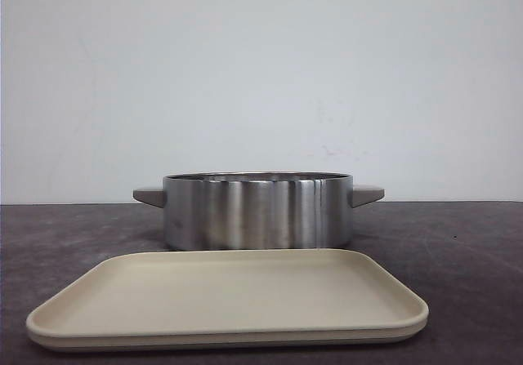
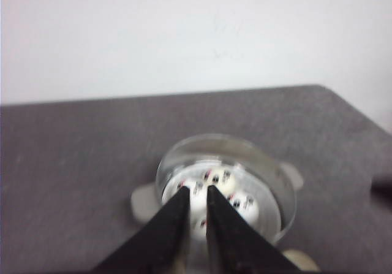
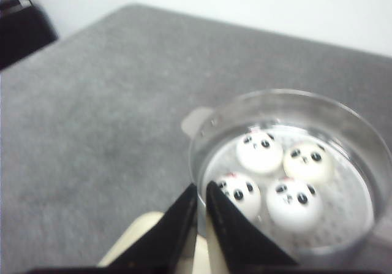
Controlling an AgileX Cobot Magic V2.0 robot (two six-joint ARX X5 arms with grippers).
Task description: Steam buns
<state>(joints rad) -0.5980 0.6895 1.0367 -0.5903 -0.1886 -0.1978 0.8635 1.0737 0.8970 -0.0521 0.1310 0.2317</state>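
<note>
resting in the steamer pot (image 3: 288, 182), all four buns (image 3: 278, 179) look loaded; both pincers (image 3: 201, 191) hover nearly closed and empty, so a lid seems next.

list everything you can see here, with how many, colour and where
buns: four, white with black panda faces, inside the steamer pot
steamer pot: one, shiny metal with two grey side handles, on the table behind the tray
tray: one, cream, nothing on it, on the table in front of the pot
table: one, dark grey
wall: white, behind the table
left gripper: one, black, above the pot, fingers nearly together, holding nothing
right gripper: one, black, above the pot's near edge, fingers nearly together, holding nothing
</note>
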